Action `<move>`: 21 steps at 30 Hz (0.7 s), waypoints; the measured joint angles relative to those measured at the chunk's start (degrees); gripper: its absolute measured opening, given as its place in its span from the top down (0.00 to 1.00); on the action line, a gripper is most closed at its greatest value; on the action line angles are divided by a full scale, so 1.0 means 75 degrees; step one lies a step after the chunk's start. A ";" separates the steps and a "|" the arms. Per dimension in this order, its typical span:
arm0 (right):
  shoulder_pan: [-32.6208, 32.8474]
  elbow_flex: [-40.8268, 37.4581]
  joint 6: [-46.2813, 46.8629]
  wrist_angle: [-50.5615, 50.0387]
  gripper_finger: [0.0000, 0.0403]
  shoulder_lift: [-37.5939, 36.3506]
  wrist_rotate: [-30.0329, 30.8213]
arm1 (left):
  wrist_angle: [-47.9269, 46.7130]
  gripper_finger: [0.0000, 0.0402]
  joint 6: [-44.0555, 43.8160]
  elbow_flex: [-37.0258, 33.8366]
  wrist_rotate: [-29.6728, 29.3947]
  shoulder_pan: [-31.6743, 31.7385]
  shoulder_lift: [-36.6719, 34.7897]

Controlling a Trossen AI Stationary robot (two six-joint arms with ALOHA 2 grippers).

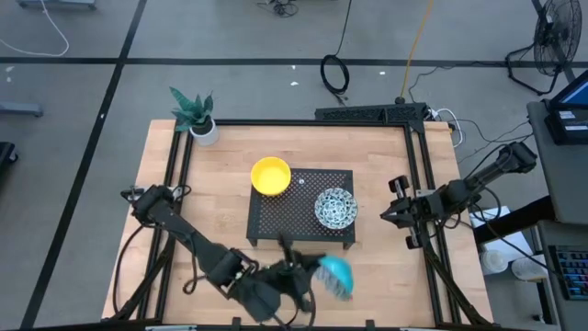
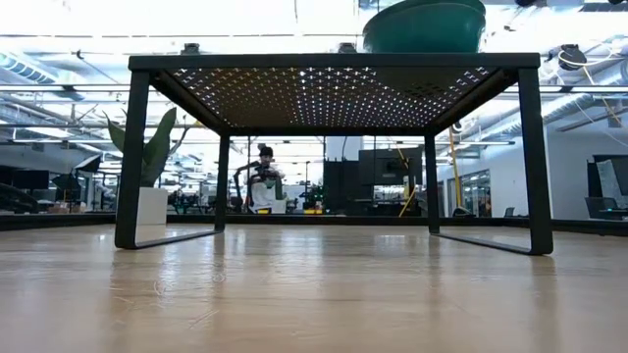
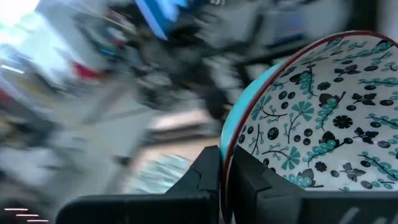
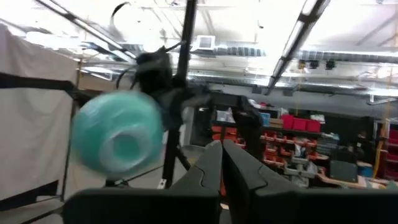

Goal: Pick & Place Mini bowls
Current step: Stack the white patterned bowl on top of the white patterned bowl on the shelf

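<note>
held bowl: patterned mini bowl [image 3: 323,112], white inside with blue-green pattern, turquoise outside, held on edge in the air near the front edge of the table, just off the front right corner of the black rack [image 1: 276,221]; seen blurred in the high view [image 1: 336,274]
bowl vs fingers: rim is clamped between the two fingers [image 3: 205,177] of the left gripper [image 3: 225,180]; one finger is pressed on the turquoise outer wall, the other on the patterned inner side
left gripper: closed narrow on the bowl rim, raised above the tabletop, at the table front [image 1: 299,271]
bowls on rack: yellow mini bowl [image 1: 271,175] is set at the rack's back left corner; second patterned mini bowl [image 1: 335,208] is set on the rack's right part, well apart from the yellow one
right gripper: [image 1: 386,213] fingers pressed together, nothing held, parked at the right side of the table, just beside the rack
table: wooden top [image 1: 220,230]
plant: potted plant [image 1: 195,115] stands at the back left corner
</note>
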 joint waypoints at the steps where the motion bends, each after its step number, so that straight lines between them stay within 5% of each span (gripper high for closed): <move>1: 0.0005 0.0015 -0.0022 0.0056 1.00 0.0063 -0.0027 | 0.0176 0.97 0.0510 0.0117 -0.0324 0.0062 0.0000; 9: 0.0003 0.0716 -0.0431 -0.0439 0.77 0.1338 0.0653 | 0.2143 0.97 0.4701 0.0345 -0.2155 0.0855 0.0000; 16: 0.0003 0.1734 -0.1167 -0.0901 0.40 0.2955 0.2575 | 0.2194 0.97 0.5852 0.0345 -0.2877 0.1653 0.0000; 21: 0.0003 0.2127 -0.1894 -0.0315 0.27 0.3660 0.4521 | 0.2146 0.97 0.6201 0.0345 -0.3128 0.2080 0.0000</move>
